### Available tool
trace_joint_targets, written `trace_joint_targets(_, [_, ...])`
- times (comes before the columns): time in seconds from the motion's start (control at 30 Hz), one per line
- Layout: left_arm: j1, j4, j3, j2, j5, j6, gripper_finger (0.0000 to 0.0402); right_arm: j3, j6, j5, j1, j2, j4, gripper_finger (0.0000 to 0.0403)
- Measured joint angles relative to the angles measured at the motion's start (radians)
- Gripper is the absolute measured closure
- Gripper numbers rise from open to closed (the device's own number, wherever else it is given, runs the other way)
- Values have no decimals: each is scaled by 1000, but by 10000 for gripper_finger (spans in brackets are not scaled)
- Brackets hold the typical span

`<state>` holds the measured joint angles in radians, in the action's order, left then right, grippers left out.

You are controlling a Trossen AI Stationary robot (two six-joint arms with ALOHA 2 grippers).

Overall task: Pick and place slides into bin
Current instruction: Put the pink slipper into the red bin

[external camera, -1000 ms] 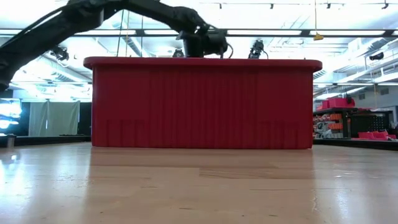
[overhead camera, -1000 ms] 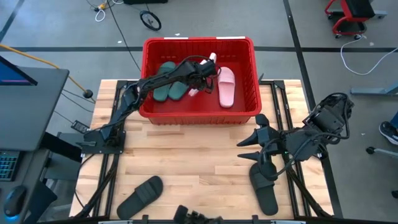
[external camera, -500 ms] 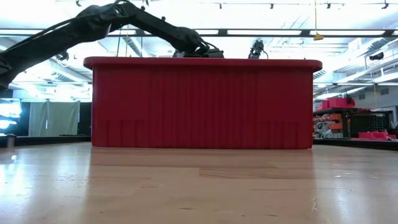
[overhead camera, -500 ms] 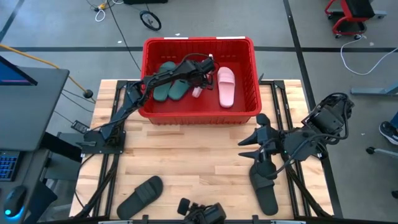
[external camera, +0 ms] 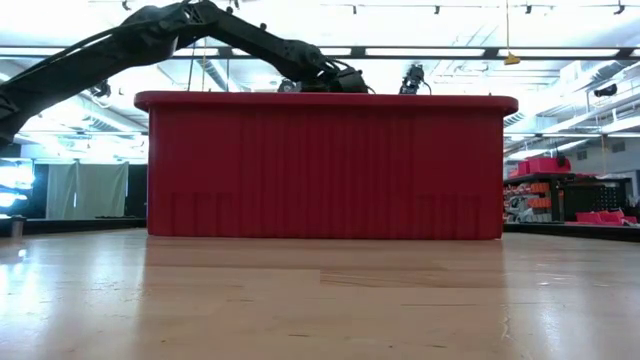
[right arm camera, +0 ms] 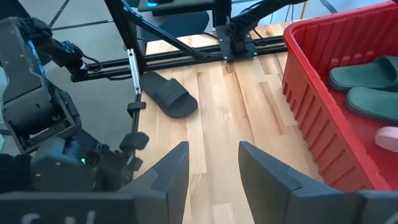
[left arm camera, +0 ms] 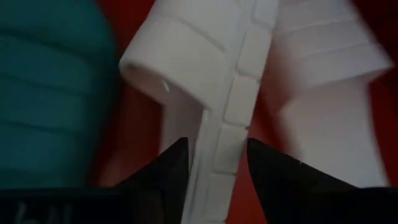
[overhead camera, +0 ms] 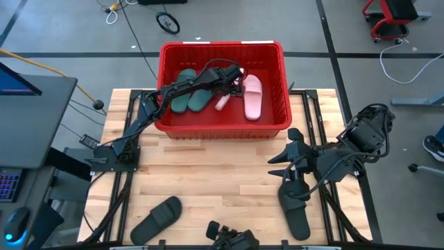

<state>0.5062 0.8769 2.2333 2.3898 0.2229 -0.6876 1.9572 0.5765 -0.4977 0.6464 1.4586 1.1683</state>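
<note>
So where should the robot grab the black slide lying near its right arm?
Probably the long sole edge of the black slide, coming straight down from above: it lies flat, and the open right gripper already hangs close by.

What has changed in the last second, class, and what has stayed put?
The left gripper has sunk lower into the bin, closing on a pink slide on edge. The right gripper, the other pink slide, both green slides and both black slides stayed put.
</note>
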Motion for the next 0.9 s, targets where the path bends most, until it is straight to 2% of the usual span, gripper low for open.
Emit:
trace_joint_targets(0.33, [-31, -175, 0, -1, -22, 6, 253, 0, 37, 1, 0, 0, -1, 262])
trace_joint_targets(0.5, [-18, -254, 0, -1, -20, 78, 268, 0, 62, 0, 11, 0, -1, 264])
trace_joint_targets(0.67, [9, -249, 0, -2, -25, 79, 285, 0, 79, 0, 25, -1, -2, 265])
trace_joint_targets(0.8, [19, -232, 0, -3, -99, 24, 291, 0, 87, 0, 27, -1, -2, 265])
trace_joint_targets(0.9, [9, -225, 0, -3, -101, 118, 288, 0, 88, 0, 26, -1, -2, 265])
